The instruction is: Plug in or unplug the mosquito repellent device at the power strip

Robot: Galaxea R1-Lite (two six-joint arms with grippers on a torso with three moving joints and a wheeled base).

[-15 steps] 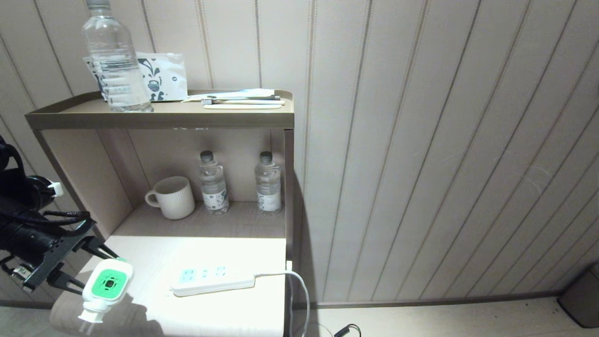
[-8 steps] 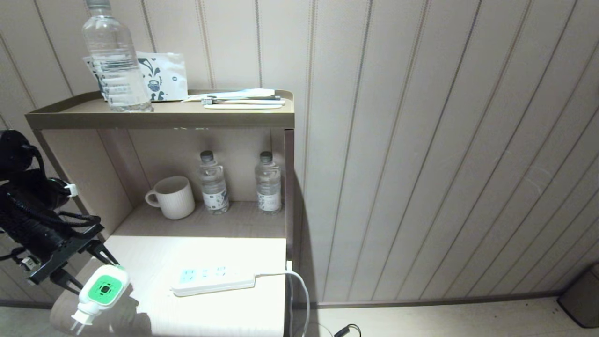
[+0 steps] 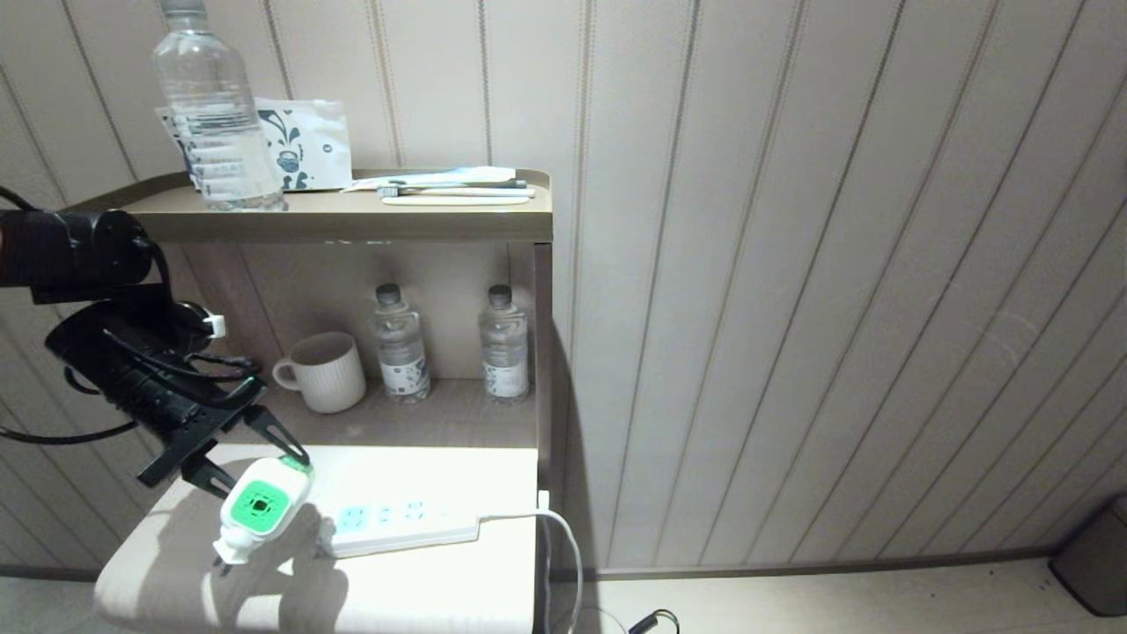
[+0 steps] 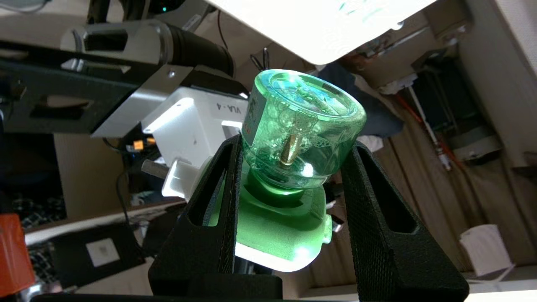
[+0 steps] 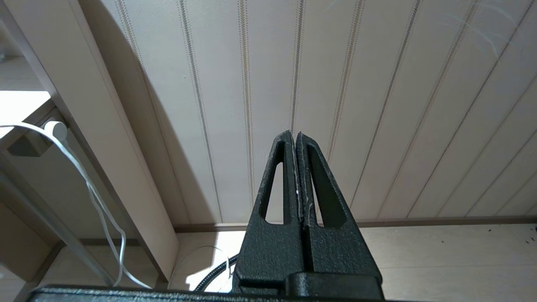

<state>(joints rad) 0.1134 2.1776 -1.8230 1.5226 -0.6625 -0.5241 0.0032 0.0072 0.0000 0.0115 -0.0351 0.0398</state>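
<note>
On the left, our left pincer (image 3: 255, 458) grips the mosquito repellent device (image 3: 257, 508), now carried from the counter (image 3: 423, 590) edge to just beside the power strip (image 3: 401, 527); prongs perhaps point down. Plugging in seems next. Our right pincer (image 5: 296, 138) is closed, empty.

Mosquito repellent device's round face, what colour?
Bright green with a dark centre, on the white-and-green plug-in mosquito repellent device; head view shows it best.

Top shelf (image 3: 335, 220): big water bottle (image 3: 211, 114), printed pouch (image 3: 304, 145), toothbrush kit (image 3: 453, 187). Lower shelf: ribbed mug (image 3: 326, 372), 2 small bottles (image 3: 401, 345) (upright, side by side). Bin (image 3: 1092, 563) at floor rt.
</note>
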